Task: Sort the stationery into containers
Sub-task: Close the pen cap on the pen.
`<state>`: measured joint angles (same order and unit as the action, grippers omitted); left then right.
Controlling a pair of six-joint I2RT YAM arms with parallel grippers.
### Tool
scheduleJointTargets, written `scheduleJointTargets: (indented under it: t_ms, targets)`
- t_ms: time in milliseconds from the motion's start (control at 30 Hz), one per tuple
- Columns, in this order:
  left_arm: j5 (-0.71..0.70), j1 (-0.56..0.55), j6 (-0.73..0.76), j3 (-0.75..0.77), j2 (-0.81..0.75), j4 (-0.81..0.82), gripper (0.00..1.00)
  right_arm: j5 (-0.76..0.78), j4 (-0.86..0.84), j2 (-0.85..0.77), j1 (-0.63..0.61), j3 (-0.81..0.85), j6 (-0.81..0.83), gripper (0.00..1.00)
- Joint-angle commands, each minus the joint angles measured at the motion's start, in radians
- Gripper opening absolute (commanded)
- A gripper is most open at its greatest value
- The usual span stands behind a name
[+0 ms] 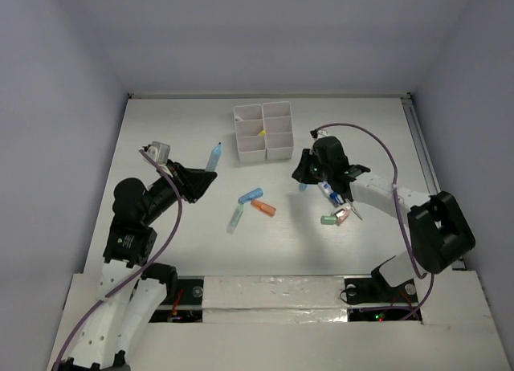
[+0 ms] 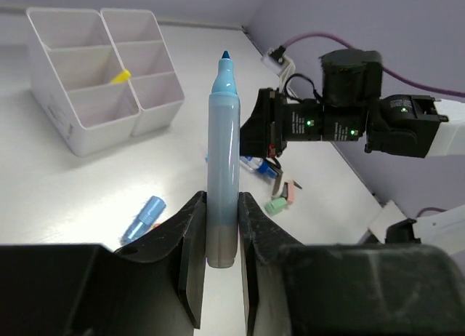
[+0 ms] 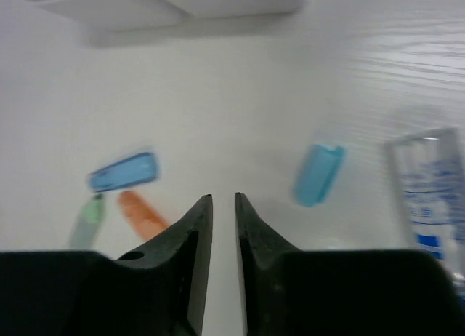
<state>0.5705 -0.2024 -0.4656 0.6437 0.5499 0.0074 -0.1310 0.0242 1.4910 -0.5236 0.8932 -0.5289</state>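
Fingers of the left arm (image 2: 190, 234) are clamping the lower barrel of a pale blue marker (image 2: 223, 154), which is standing upright between them, tip pointing away, lifted off the worktop (image 1: 177, 122); gripping it by the tail end is, I judge, leaving the tip free to go down into a compartment of the white organizer (image 2: 80, 136), which is sitting well apart, up and to the left in that wrist view. One compartment is already holding something yellow (image 2: 120, 76); the walls are hiding the floors of the rest.

Fingers of the right arm (image 3: 195, 234) are standing nearly together, only a slit between them and nothing in it; they are hovering over bare worktop between a loose group (blue marker (image 3: 123, 172), orange marker (image 3: 143, 212), pale green marker (image 3: 87, 220)) and a small blue piece (image 3: 318, 174); that placing is reading as a line-up for a next pick, though not for which item.

That wrist view is coming out blurred, so the small blue piece may be an eraser or a cap; a tube (image 3: 427, 205) with blue print is being cut off at the right edge. From above, the right arm is covering its own fingers and part of the cluster beside it, where a green eraser (image 1: 328, 220) and a pink eraser (image 1: 342, 217) are showing; scissors are not making themselves out there.
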Motion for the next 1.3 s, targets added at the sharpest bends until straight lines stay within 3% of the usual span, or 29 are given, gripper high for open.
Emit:
scheduleJointTargets:
  t_ms: [0, 100, 167, 433, 667, 733, 867, 933, 1067, 1100, 1167, 1267]
  targets:
    - [-0.095, -0.032, 0.104, 0.036, -0.028, -0.047, 0.00, 0.263, 0.164, 0.056, 0.008, 0.065, 0.101, 0.28]
    - [-0.115, -0.051, 0.114, 0.043, -0.034, -0.072, 0.00, 0.304, 0.178, 0.093, 0.017, 0.087, 0.104, 0.42]
    - [-0.127, -0.051, 0.119, 0.042, -0.041, -0.086, 0.00, 0.332, 0.178, 0.121, 0.017, 0.092, 0.101, 0.43]
    - [-0.150, -0.071, 0.127, 0.048, -0.048, -0.093, 0.00, 0.314, 0.158, 0.204, 0.027, 0.110, 0.084, 0.43]
    - [-0.150, -0.080, 0.124, 0.048, -0.044, -0.084, 0.00, 0.248, 0.092, 0.230, 0.027, 0.108, 0.093, 0.40]
    - [-0.147, -0.080, 0.124, 0.047, -0.041, -0.081, 0.00, 0.220, 0.094, 0.238, 0.027, 0.116, 0.096, 0.35]
    - [-0.147, -0.080, 0.120, 0.047, -0.038, -0.078, 0.00, 0.142, 0.103, 0.248, -0.015, 0.128, 0.113, 0.37]
    - [-0.146, -0.080, 0.119, 0.043, -0.036, -0.076, 0.00, 0.137, 0.129, 0.258, -0.036, 0.153, 0.124, 0.40]
    - [-0.143, -0.080, 0.116, 0.043, -0.028, -0.069, 0.00, -0.028, 0.071, 0.250, -0.055, 0.155, 0.089, 0.51]
    - [-0.143, -0.080, 0.117, 0.043, -0.027, -0.069, 0.00, -0.045, 0.048, 0.247, -0.055, 0.151, 0.081, 0.61]
    - [-0.143, -0.080, 0.117, 0.043, -0.027, -0.070, 0.00, -0.096, 0.011, 0.242, -0.055, 0.158, 0.057, 0.67]
    - [-0.147, -0.080, 0.117, 0.043, -0.030, -0.073, 0.00, -0.150, -0.055, 0.230, -0.055, 0.151, 0.040, 0.68]
